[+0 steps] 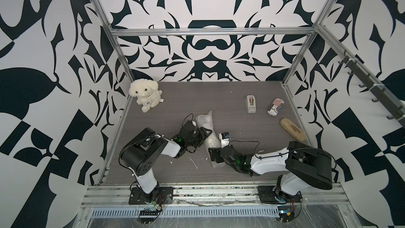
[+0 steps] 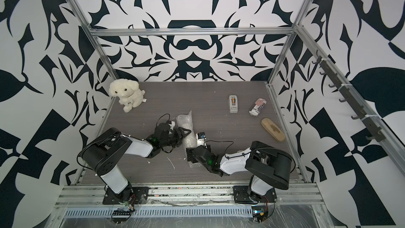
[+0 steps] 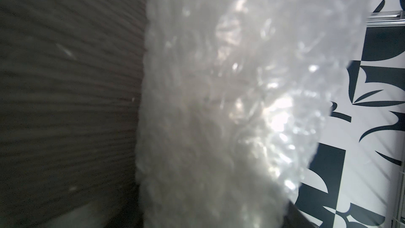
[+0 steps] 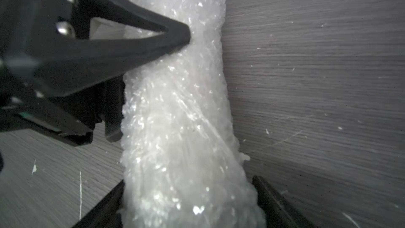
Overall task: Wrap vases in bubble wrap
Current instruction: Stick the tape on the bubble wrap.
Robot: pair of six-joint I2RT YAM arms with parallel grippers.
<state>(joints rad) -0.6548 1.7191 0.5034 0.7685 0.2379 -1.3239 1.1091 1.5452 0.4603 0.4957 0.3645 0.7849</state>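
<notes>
Right wrist view, nearest to the front edge of the surface (image 4: 317,84): the right end effector (image 4: 188,194) stands wide, with one finger at each side of the bubble wrap (image 4: 179,117). The wrap is rolled into a long, crinkled bundle at the middle of the surface. Its long axis runs from the front edge toward the far edge, and the far end leans a little toward the left edge. Farther along the bundle, the left end effector (image 1: 205,133) is a little over half open on it, and one fingertip is dug into the plastic. Beyond, near the right edge, lies a wooden brush (image 1: 293,129). Behind it are a grey tape dispenser (image 1: 251,104) and a striped can (image 1: 275,107) on its side; its dark letters are too small to read. A white plush dog (image 1: 144,97) sits in the far left corner.
</notes>
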